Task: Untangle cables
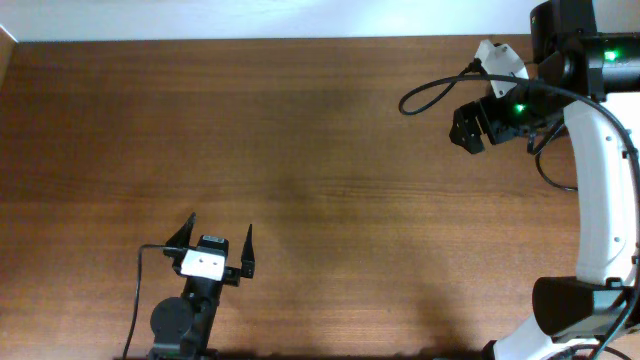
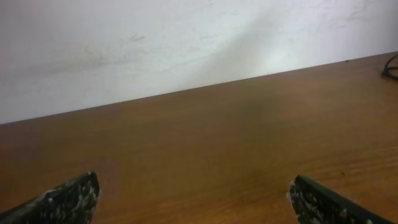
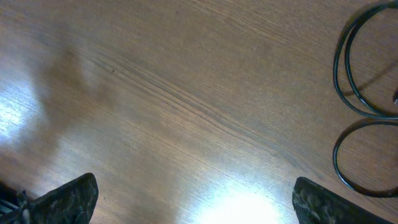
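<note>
The cables show in the right wrist view as thin black loops lying flat on the wooden table at the right edge, with a second loop below the first. My right gripper hangs open over bare wood, left of those loops, with nothing between its fingers. In the overhead view it sits at the far right, and the arm hides most of the cables; only a thin black strand shows by the white link. My left gripper stands open near the front left, far from the cables, empty.
A thicker black wire arcs from the right arm over the table's far right. A white wall runs behind the far edge. A dark loop shows at the right edge of the left wrist view.
</note>
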